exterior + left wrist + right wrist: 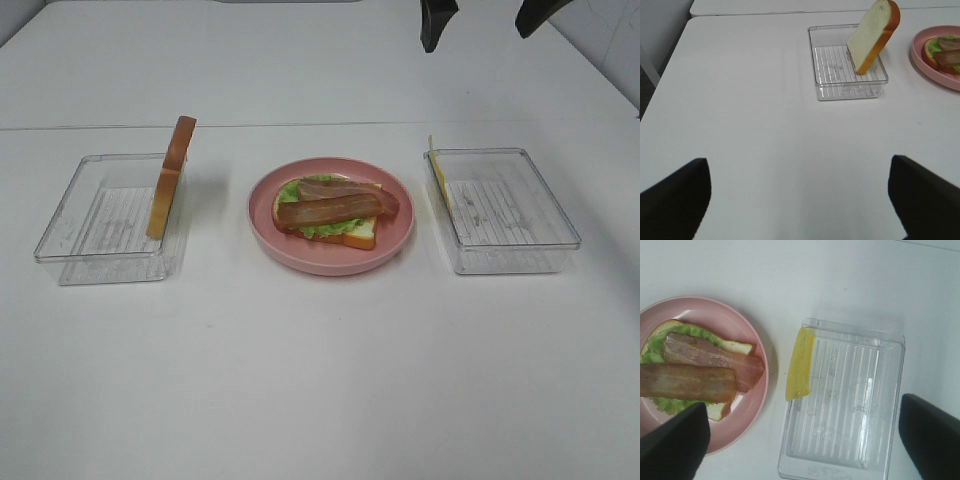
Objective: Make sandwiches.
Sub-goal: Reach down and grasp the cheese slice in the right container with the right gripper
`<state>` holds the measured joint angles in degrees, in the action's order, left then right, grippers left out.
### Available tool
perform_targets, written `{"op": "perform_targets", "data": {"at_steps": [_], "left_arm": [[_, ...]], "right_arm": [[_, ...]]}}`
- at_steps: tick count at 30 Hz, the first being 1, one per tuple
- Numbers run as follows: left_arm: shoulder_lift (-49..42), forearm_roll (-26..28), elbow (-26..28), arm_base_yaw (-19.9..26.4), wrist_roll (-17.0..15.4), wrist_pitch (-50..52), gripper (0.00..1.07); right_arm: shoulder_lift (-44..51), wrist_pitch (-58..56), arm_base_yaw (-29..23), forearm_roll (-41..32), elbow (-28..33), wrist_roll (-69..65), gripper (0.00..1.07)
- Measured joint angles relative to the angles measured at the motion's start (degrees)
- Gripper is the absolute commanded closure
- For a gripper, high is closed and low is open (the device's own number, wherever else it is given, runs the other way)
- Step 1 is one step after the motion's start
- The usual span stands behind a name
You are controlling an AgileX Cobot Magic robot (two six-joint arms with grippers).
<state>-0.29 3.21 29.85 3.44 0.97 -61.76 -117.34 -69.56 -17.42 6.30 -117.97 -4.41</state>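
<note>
White tabletop [320, 400] fills my remote feed. My left gripper [800, 200] hangs spread wide with nothing in it, short of the left tray [60, 250], where a bread slice [170, 180] stands on edge, tilted against the plate-side wall. At centre, the pink plate [330, 265] carries the open sandwich [362, 235]: bread, lettuce [325, 229] and two bacon strips [330, 208]. In the right tray [560, 245], a cheese square [439, 175] leans on the plate-side wall. Farthest back, my right gripper [488, 15] hangs fully spread and empty.
</note>
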Motion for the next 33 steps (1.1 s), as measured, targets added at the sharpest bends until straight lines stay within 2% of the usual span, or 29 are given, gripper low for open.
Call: {"op": "perform_targets", "data": {"at_steps": [9,33], "left_arm": [[0.0,0.0,0.0,0.0,0.0,0.0,0.18],[0.0,0.0,0.0,0.0,0.0,0.0,0.18]], "right_arm": [[-4.5,-0.1,0.7,-5.3,0.1,2.6,0.09],[-17.6,1.7,0.7,-7.0,0.1,3.6,0.12]]}}
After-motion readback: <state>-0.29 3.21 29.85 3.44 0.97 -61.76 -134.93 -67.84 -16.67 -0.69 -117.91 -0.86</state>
